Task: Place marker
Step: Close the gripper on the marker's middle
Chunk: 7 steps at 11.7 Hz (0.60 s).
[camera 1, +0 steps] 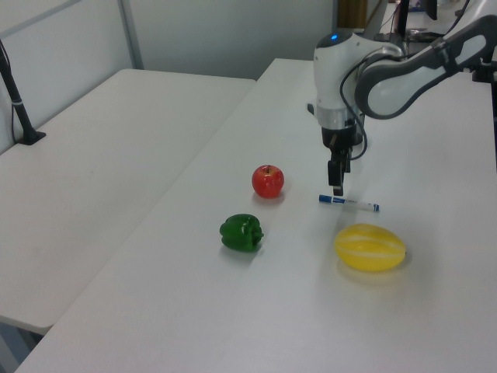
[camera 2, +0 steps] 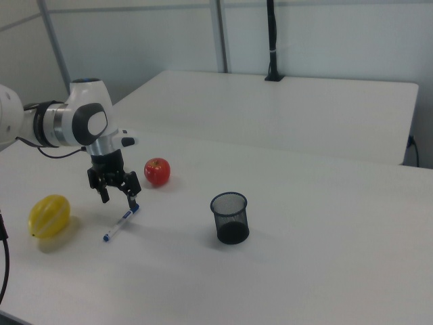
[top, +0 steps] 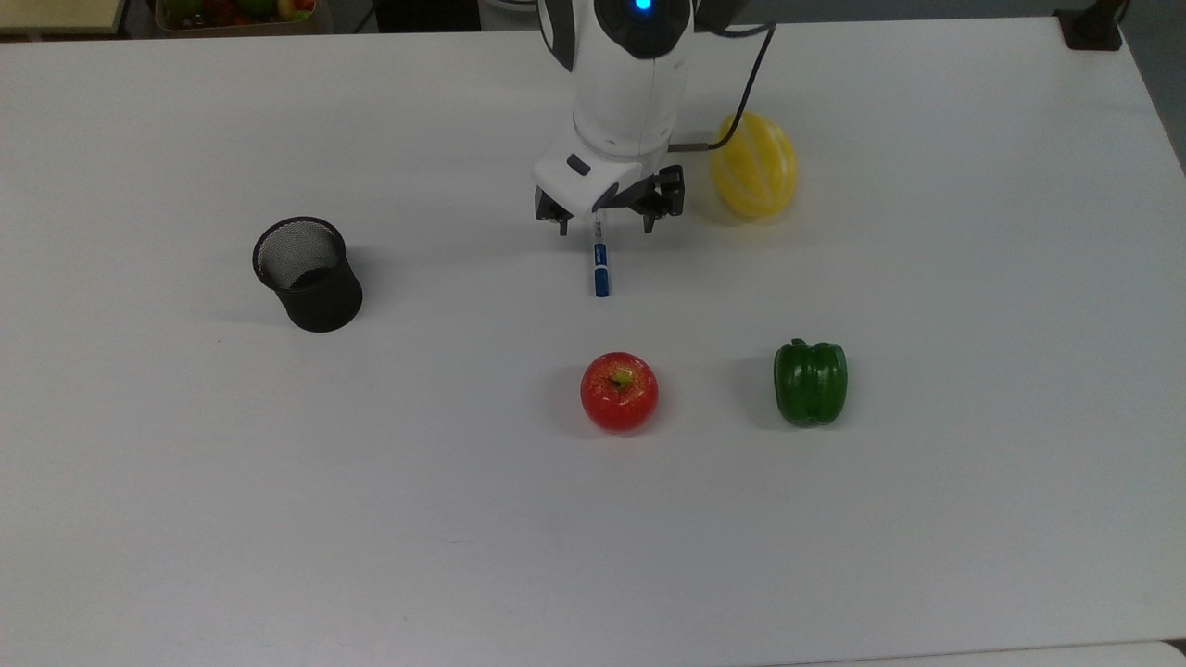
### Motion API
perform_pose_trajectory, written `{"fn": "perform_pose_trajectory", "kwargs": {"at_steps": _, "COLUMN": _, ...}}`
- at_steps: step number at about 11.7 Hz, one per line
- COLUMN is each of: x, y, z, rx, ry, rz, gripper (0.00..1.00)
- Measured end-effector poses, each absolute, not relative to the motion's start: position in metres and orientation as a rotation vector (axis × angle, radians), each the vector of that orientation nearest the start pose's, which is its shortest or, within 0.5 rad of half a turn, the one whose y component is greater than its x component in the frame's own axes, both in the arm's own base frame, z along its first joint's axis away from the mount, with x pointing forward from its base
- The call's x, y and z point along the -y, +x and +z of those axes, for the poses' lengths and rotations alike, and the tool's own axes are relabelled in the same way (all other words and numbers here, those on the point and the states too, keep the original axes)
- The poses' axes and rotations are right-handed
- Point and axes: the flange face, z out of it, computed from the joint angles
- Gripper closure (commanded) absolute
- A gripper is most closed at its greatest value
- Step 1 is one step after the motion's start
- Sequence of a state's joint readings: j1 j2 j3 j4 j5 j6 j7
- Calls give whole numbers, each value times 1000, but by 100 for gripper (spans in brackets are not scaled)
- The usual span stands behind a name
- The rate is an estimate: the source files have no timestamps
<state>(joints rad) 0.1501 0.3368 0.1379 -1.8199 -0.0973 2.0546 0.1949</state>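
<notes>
Mostly white, this arm [top: 630,83]: smooth rounded casings, glossy plastic, with grey showing at the joint rings in the right view. There's a blue light glowing on top of the casing directly above the gripper. A black cable [top: 741,88] loops out beside that same casing and curves back in just above the hand. Next, the white hand block [top: 584,181], with a small dark oval mark on its face. Below it, the gripper [top: 607,225], all black: angular linkage brackets on either side, tapering to two short black fingers [camera 2: 133,200], with pale screw heads just visible on the brackets.
</notes>
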Motion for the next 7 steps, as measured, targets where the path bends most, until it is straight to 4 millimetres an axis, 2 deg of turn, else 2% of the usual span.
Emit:
{"fn": "perform_pose_trajectory", "kwargs": {"at_steps": 2, "x": -168, "y": 603, "z": 332, "rx": 207, "ry": -3201, "rz": 156, "gripper": 1}}
{"fn": "perform_pose_trajectory", "kwargs": {"at_steps": 4, "x": -167, "y": 605, "z": 321, "rx": 200, "ry": -3206, "rz": 163, "gripper": 10}}
{"fn": "perform_pose_trajectory", "kwargs": {"at_steps": 7, "x": -164, "y": 609, "z": 305, "rx": 199, "ry": -3211, "rz": 163, "gripper": 38}}
